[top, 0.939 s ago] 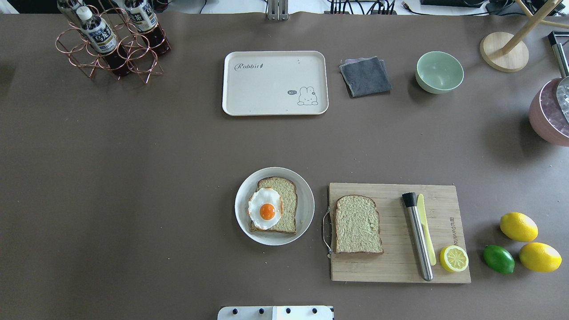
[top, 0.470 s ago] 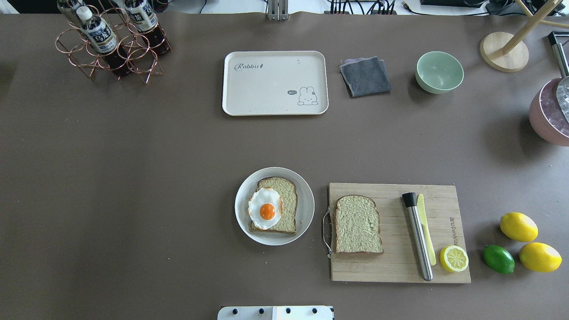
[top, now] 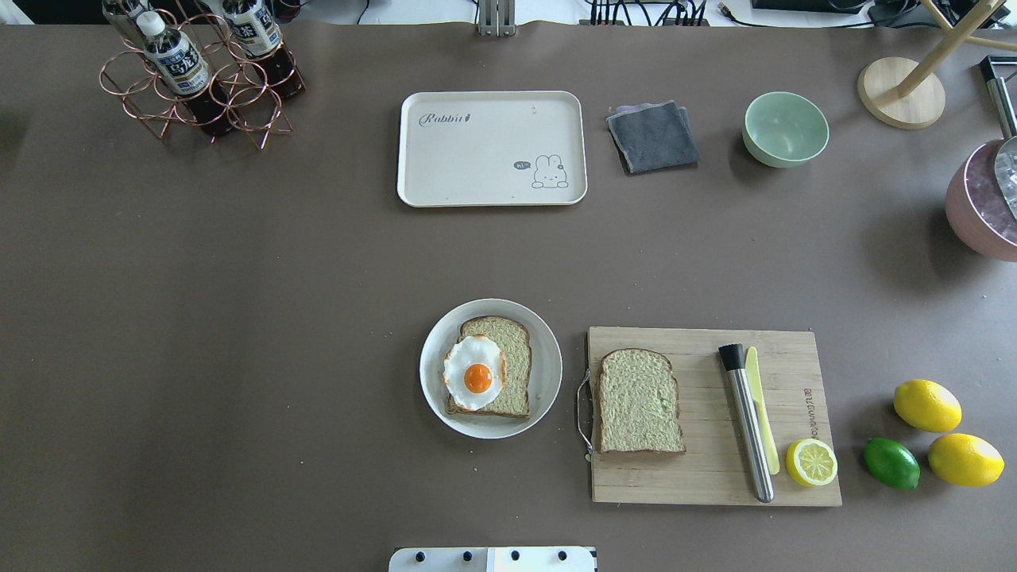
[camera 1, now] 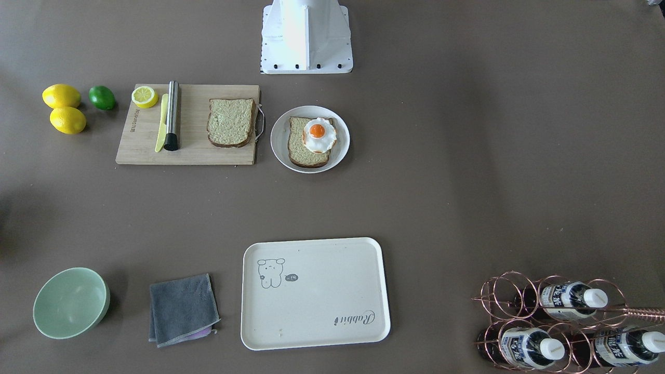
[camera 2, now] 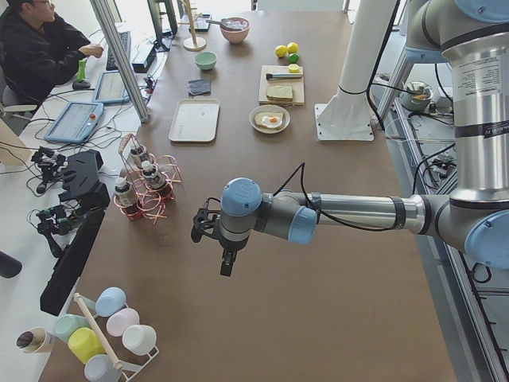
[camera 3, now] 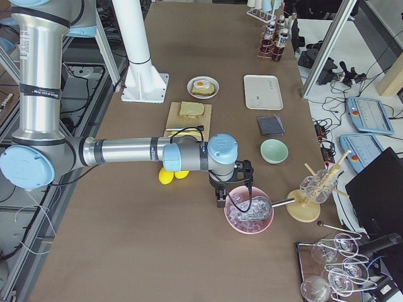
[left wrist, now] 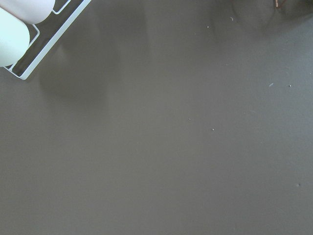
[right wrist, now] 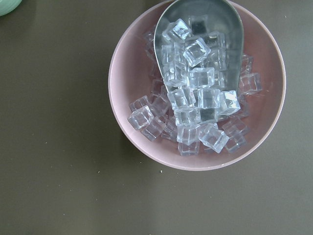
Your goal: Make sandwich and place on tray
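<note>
Across the brown table [top: 238,318], seen from overhead, the sandwich lies in parts. One bread slice [top: 518,373] carries the fried egg [top: 474,372] on a round white plate [top: 547,373]. At the plate's 3 o'clock, a second bread slice [top: 639,401] lies flat on the wooden cutting board [top: 703,413]. The tray [top: 491,148] sits at the plate's 12 o'clock, well apart from it. A grey cloth [top: 653,137] and a green bowl [top: 785,129] line up at the tray's 3 o'clock, and a copper bottle rack [top: 199,79] stands toward its 9 o'clock.

Only the side views show the room: aluminium posts, desks with screens, and a seated operator [camera 2: 36,48]. Only they show the arms as well. The left gripper [camera 2: 227,263] hangs above the table's end. Its wrist camera sees plain tabletop, with a white cup rack [left wrist: 46,41] at 10 o'clock. The right gripper [camera 3: 221,199] hangs just beside a pink bowl [right wrist: 122,88] of ice cubes [right wrist: 195,107]. Its wrist camera looks straight down onto a metal scoop [right wrist: 230,29] lying in the ice. I cannot tell whether either gripper's fingers are spread or pressed together.
</note>
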You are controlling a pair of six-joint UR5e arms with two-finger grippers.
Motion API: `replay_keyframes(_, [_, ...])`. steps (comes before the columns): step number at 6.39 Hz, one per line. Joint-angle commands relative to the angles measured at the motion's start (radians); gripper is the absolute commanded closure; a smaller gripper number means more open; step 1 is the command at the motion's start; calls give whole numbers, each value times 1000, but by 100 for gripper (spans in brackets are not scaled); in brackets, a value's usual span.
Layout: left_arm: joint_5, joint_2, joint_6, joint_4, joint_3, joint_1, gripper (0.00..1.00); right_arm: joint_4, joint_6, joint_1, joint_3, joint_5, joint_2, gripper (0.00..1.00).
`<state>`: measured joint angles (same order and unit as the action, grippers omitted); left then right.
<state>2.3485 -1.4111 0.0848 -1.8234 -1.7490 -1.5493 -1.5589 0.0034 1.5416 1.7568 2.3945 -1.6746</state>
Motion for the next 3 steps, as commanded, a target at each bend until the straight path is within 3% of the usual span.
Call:
replay_keyframes(1, [0,-11,0,0,9,0,2,-1,0,0,1,0,1,0])
replay_keyframes(3, [0,-15,1,1,8,0,2,-1,0,0,0,2,-2,0])
